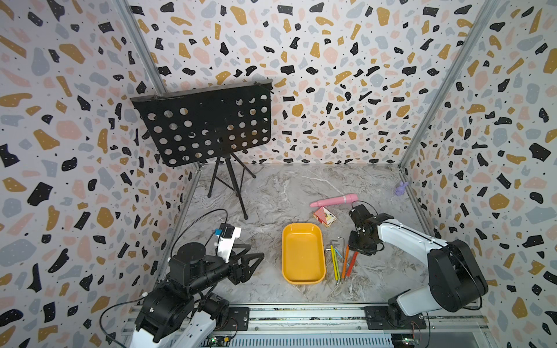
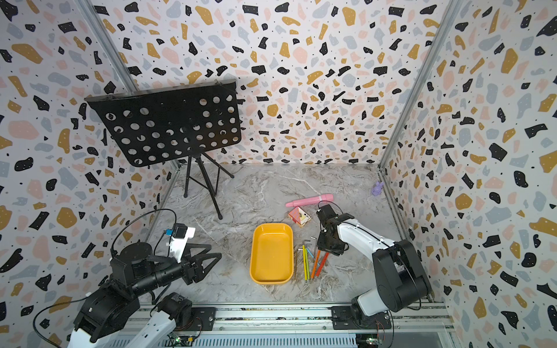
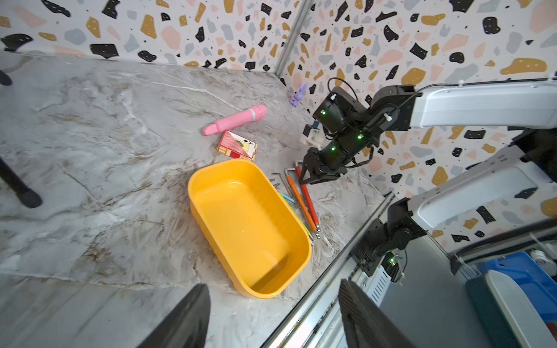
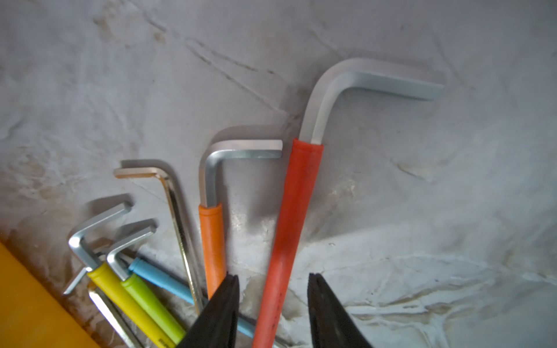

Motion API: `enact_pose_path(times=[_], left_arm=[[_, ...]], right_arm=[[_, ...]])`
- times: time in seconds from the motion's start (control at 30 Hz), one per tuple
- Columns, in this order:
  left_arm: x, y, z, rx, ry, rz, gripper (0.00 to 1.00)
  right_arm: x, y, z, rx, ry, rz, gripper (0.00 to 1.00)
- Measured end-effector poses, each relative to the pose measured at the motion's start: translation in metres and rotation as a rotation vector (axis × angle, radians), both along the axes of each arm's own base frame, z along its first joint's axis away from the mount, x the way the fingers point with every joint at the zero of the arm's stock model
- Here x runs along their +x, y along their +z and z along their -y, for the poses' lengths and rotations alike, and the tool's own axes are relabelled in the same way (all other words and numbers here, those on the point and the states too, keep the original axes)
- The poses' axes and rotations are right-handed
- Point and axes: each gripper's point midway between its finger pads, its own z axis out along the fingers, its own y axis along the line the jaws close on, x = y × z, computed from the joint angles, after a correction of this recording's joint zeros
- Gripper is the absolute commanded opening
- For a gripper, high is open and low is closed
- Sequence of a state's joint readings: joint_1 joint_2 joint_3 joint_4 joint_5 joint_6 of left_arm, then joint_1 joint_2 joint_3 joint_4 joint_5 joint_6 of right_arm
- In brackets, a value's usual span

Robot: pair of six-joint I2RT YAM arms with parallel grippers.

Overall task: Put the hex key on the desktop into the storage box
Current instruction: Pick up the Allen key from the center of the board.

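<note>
Several hex keys lie fanned on the marble desktop [image 1: 271, 195], just right of the empty yellow storage box [image 1: 303, 253]. Their sleeves are red [image 4: 298, 211], orange [image 4: 212, 241], blue [image 4: 156, 277], green [image 4: 150, 304] and yellow [image 4: 120, 298]; a bare gold one [image 4: 180, 226] lies among them. My right gripper [image 4: 272, 277] is open low over them, its fingers standing on either side of the red-sleeved key [image 1: 352, 265] with a gap on each side. My left gripper [image 3: 273, 284] is open and empty, left of the box [image 3: 250, 226].
A pink cylinder [image 1: 334, 200] and a small red-and-cream card box [image 1: 324, 216] lie just behind the storage box. A purple figure [image 1: 400, 188] stands by the right wall. A black music stand [image 1: 208, 126] on a tripod fills the back left. A metal rail [image 1: 301, 316] runs along the front edge.
</note>
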State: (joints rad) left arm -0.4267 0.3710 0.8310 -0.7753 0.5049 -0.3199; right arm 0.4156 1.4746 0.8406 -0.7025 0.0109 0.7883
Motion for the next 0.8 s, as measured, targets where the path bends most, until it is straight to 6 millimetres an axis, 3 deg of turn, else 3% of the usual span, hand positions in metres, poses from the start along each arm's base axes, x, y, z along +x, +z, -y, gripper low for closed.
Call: enact_pose_path(times=[0.27,0.6,0.8], left_arm=[[-0.019,0.008,0.006,-0.045,-0.086,0.018,0.73],[-0.017,0.002,-0.016,-0.014,0.056,0.037,0.73],[-0.013,0.0,-0.019,-0.004,0.079,0.03,0.72]], right_arm=[[-0.002,-0.011,0.001,0.016,-0.013,-0.022,0.43],[0.001,-0.016,-0.001,0.022,-0.027,-0.017,0.37],[0.0,-0.019,0.001,0.016,-0.044,-0.024,0.26]])
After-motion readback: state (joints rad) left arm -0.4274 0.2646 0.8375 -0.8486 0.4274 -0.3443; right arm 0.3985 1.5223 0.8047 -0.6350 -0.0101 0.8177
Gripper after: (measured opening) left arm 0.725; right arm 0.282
